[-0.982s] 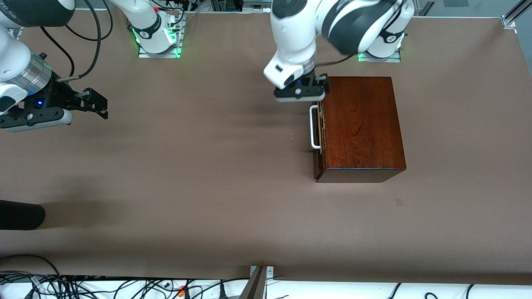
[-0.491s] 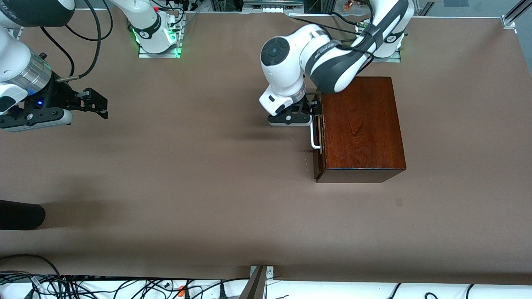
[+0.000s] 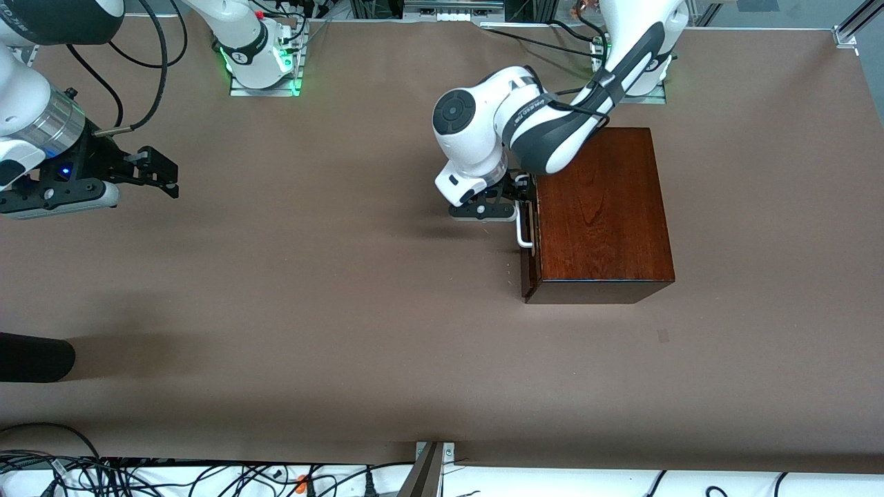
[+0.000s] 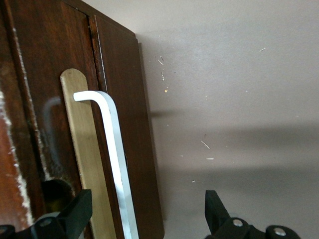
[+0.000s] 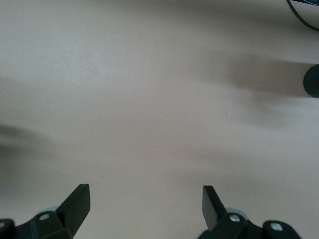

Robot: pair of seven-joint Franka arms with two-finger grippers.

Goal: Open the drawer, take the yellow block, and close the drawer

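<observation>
drawer (image 3: pixel 529 238): shut in the dark wooden box (image 3: pixel 599 214), which stands on the table (image 3: pixel 345 290) toward the left arm's end; its front faces the right arm's end.
handle (image 4: pixel 113 149): white bar on the drawer front, over a pale strip.
yellow block: not visible in any view.
left claw (image 3: pixel 519 197): low at the drawer front, fingers spread wide either side of the handle, one finger (image 4: pixel 75 216) against the dark wood, the other (image 4: pixel 215 211) over bare table; it grips nothing.
right claw (image 3: pixel 160 172): waits above the table at the right arm's end, wide open, holding nothing.
</observation>
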